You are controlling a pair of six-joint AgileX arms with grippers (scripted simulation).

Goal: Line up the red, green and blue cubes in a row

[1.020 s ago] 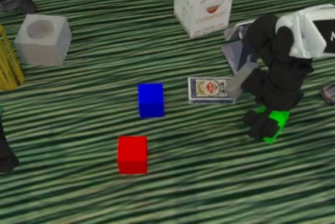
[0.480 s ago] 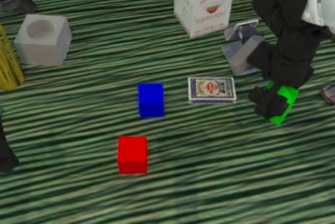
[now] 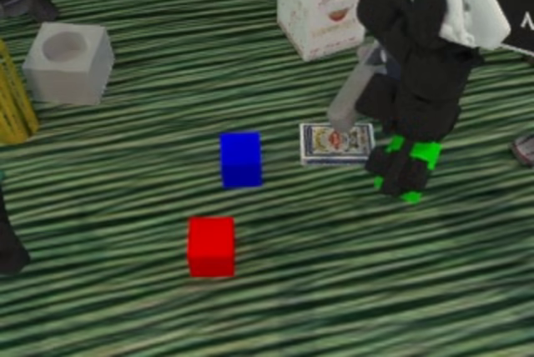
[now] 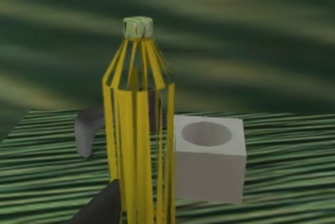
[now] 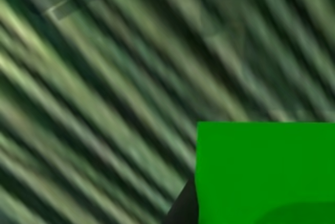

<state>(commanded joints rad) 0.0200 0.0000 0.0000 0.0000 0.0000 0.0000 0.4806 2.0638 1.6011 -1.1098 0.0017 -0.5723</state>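
Striped table point(image 3: 275, 307), right gripper point(image 3: 403, 172) clutching green cube point(image 3: 427, 154)

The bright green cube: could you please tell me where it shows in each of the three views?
Top view: the bright green cube is gripped by the right gripper, right of the playing-card box.
Left wrist view: not in it.
Right wrist view: it fills the lower right corner.
Shared landmark: the green striped table.
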